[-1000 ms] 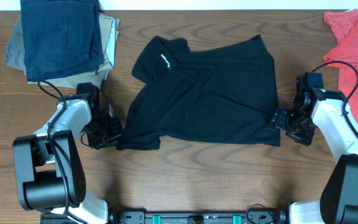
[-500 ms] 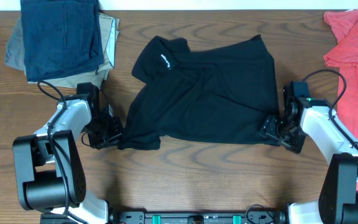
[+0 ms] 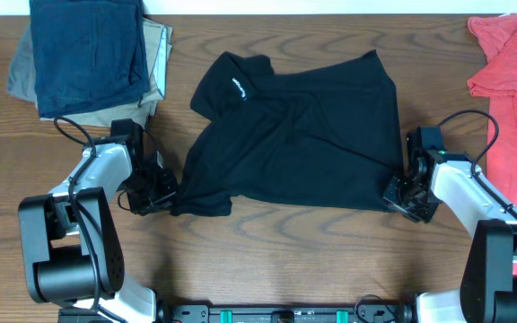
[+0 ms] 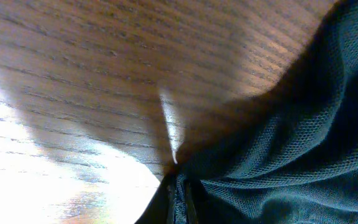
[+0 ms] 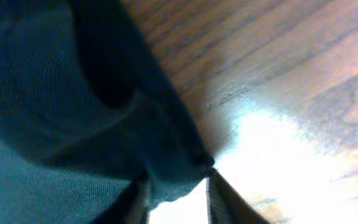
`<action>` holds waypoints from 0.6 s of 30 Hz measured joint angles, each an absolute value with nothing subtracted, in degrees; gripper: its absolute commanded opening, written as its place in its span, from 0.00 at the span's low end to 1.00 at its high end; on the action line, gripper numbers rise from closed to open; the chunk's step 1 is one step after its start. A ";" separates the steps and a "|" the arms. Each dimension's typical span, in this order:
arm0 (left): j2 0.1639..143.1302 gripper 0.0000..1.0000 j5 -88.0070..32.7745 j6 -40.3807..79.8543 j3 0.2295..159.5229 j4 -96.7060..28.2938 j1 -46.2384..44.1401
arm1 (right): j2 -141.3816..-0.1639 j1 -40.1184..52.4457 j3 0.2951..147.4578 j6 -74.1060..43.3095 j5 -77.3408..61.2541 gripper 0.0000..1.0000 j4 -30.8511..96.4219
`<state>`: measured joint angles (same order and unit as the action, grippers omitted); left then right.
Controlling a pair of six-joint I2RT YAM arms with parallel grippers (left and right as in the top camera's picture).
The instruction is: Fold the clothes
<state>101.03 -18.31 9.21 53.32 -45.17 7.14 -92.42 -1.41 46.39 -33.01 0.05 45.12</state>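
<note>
The clothes are one black shirt (image 3: 303, 135) lying crumpled in the middle of the table, with its collar (image 3: 232, 72) and a small white logo (image 3: 238, 87) at the far left. My left gripper (image 3: 167, 190) is at the near-left corner, shut on the fabric. In the left wrist view the black mesh (image 4: 291, 137) is pinched between the closed fingers of that gripper (image 4: 180, 194). My right gripper (image 3: 398, 192) is at the near-right corner. In the right wrist view that gripper (image 5: 178, 183) has its fingers slightly apart, with the corner of the shirt (image 5: 73, 124) between them.
A folded navy-blue garment (image 3: 92, 49) lies on a khaki one (image 3: 160, 54) at the back left. A coral-red T-shirt (image 3: 514, 72) lies at the right edge. Bare wooden table (image 3: 285, 251) runs along the front.
My right gripper has moved left onto the shirt's near-right corner, and its jaws have narrowed around the fabric. The left gripper and the shirt have not moved.
</note>
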 measured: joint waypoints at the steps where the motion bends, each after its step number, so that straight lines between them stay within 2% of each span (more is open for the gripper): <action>1: 101.03 0.06 -18.33 9.21 53.32 -45.17 7.14 | -92.42 -1.41 46.39 -33.21 0.14 0.13 45.12; 3: 101.01 0.06 -18.57 9.21 53.32 -45.21 7.14 | -92.42 -1.41 46.37 -33.71 0.23 0.12 45.15; 4: 101.03 0.06 -18.79 9.21 53.32 -45.23 7.14 | -92.42 -1.41 46.39 -33.82 0.23 0.16 45.15; 5: 101.03 0.06 -19.00 9.21 53.28 -45.21 7.14 | -92.42 -1.41 46.37 -34.02 0.23 0.32 45.17; 7: 101.03 0.06 -19.31 9.21 53.23 -45.19 7.14 | -92.42 -1.41 46.37 -34.00 0.27 0.80 45.17; 8: 101.03 0.06 -19.40 9.21 53.21 -45.19 7.14 | -92.42 -1.41 46.37 -34.11 0.27 0.89 45.17; 11: 101.03 0.06 -19.42 9.21 53.21 -45.19 7.14 | -92.42 -1.41 46.37 -34.04 0.25 0.94 45.06; 18: 101.03 0.06 -19.42 9.21 53.21 -45.19 7.14 | -92.42 -1.41 46.28 -34.24 0.27 0.94 43.99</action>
<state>101.03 -19.42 9.21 53.21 -45.19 7.14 -92.42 -1.41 46.28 -34.24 0.27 43.99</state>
